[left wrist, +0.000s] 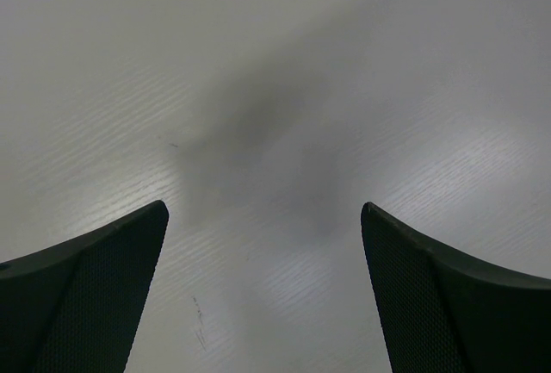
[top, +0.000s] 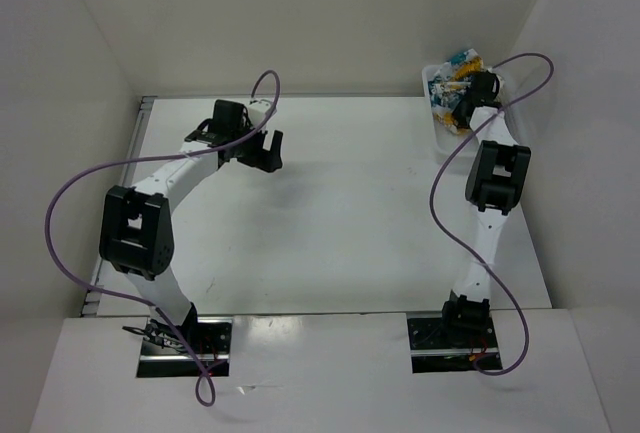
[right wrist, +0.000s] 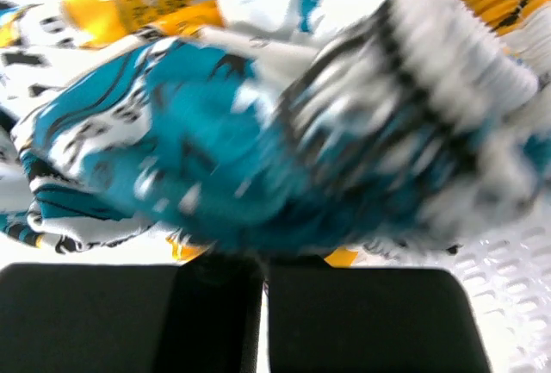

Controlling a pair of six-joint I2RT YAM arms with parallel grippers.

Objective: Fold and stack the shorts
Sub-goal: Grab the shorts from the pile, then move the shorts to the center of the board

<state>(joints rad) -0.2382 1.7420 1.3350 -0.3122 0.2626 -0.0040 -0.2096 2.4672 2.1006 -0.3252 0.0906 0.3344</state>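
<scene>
Picking is the step in hand, as we judge it. Well left of the basket (top: 432,93), our left end effector (left wrist: 264,291) hovers spread wide over bare surface (top: 350,223), holding nothing. Inside the basket lie the shorts (right wrist: 215,132), bunched in a heap. Our right end effector (right wrist: 263,304) reaches into them, fingers drawn nearly together, seemingly pinching a fold. Next we need to lift the cloth clear of the basket rim, carry it left onto the surface, and spread it flat before folding.
</scene>
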